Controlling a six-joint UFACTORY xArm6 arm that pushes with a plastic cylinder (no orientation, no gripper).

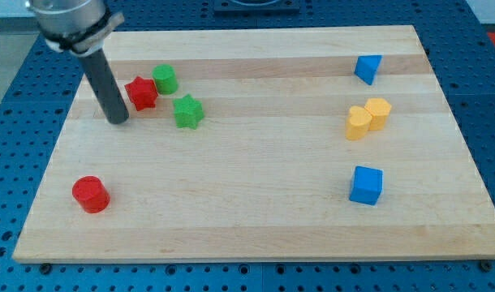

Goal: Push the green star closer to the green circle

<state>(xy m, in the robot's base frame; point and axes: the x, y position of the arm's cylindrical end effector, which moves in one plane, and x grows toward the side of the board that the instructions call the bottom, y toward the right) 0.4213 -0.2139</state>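
Resting on the wooden board point(256, 219) at its far left, my tip point(118, 122) is standing just left of the red star point(141, 93), apart from it by a narrow gap. No jaws are fitted to this arm, so nothing is being gripped; the rod is only touching the board surface. Beyond the red star, the green circle point(165, 79) is sitting just to its right and slightly farther away, the two apparently touching. The green star point(187, 111) is lying just right of and nearer than the red star, close to the green circle but with a small gap showing between them.

Farther out, a red cylinder point(91, 195) is sitting alone at the near left. Well apart on the right side, a blue triangular block point(368, 68) is lying at the far edge, two yellow blocks point(368, 118) are touching each other at mid-depth, and a blue cube point(366, 184) is sitting nearer.

Judging by its look, the green star is probably light, rigid and free to slide on the smooth wood; its points are likely to make it turn if pushed off-centre. Contact is best made on its near-right side, pressing toward the green circle.

Hidden parts: the rod's upper mount is being cut off by the view's top, and the exact shapes of the yellow blocks are hard to make out.
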